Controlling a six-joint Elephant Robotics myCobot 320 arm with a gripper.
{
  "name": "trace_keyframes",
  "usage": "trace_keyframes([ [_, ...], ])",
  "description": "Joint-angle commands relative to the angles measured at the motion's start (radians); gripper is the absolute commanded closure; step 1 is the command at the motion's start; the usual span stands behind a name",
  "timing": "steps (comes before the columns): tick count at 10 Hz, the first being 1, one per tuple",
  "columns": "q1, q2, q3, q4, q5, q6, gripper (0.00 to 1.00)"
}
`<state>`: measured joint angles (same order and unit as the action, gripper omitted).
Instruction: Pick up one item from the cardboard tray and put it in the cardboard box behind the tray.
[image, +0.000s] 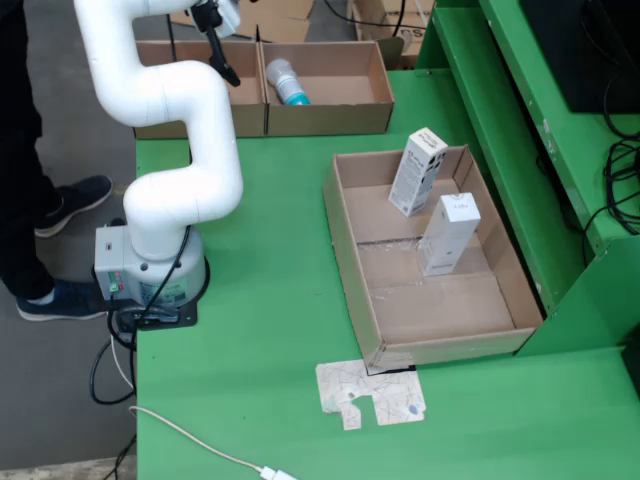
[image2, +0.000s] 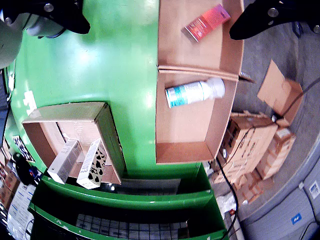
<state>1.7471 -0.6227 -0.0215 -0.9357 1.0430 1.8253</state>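
Note:
The cardboard tray lies on the green table and holds two white cartons, one leaning on the far wall and one upright. Behind it stand two cardboard boxes: the right one holds a white and teal bottle. My gripper hangs above the left box. In the wrist view the black fingers stand wide apart with nothing between them; the gripper is open above a red carton. The bottle and tray also show there.
A printed paper scrap lies in front of the tray. A white cable crosses the near table edge. A raised green shelf borders the right side. A person's legs stand left. Cartons are stacked on the floor.

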Motion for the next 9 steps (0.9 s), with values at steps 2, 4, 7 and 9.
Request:
trace_keyframes([
  [2, -0.119, 0.041, 0.021, 0.048, 0.015, -0.162, 0.00],
  [4, -0.119, 0.041, 0.021, 0.048, 0.015, -0.162, 0.00],
  [7, -0.230, 0.036, 0.021, 0.072, 0.060, -0.301, 0.00],
  [9, -0.230, 0.036, 0.021, 0.072, 0.060, -0.301, 0.00],
])
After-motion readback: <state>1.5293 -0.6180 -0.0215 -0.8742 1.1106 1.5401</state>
